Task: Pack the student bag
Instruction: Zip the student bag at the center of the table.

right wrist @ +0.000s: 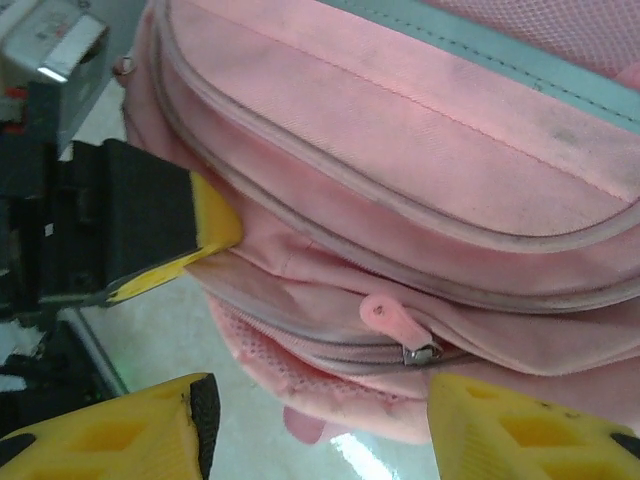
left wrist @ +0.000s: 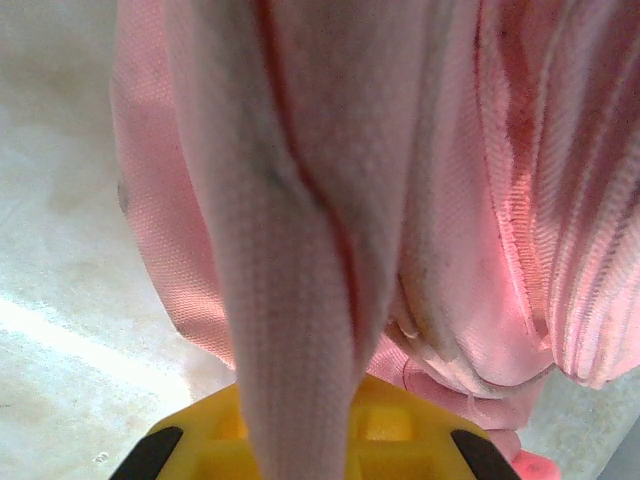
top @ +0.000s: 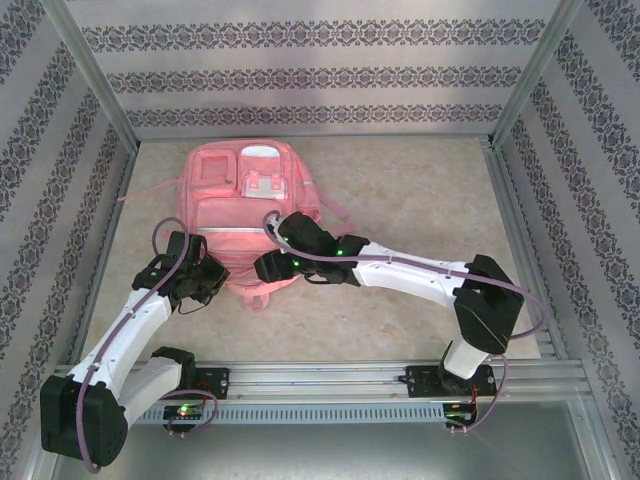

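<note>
The student bag (top: 245, 195), a big pink backpack with pale clips, lies flat on the table with its front pockets up. My left gripper (top: 203, 281) is at its near-left corner. In the left wrist view that gripper (left wrist: 305, 445) is shut on a pink fabric band of the bag (left wrist: 300, 300), which runs down between the yellow fingers. My right gripper (top: 270, 268) hovers at the bag's near edge. It (right wrist: 320, 392) stands open, with the pink zip pull (right wrist: 392, 317) of a closed zipper just beyond its fingertips and apart from them. The left gripper's yellow finger (right wrist: 212, 222) presses the bag (right wrist: 420, 130).
Patterned walls and aluminium posts (top: 95, 75) box in the beige table (top: 420, 190) on three sides. A metal rail (top: 330, 378) with both arm bases runs along the near edge. Bare table lies right of the bag.
</note>
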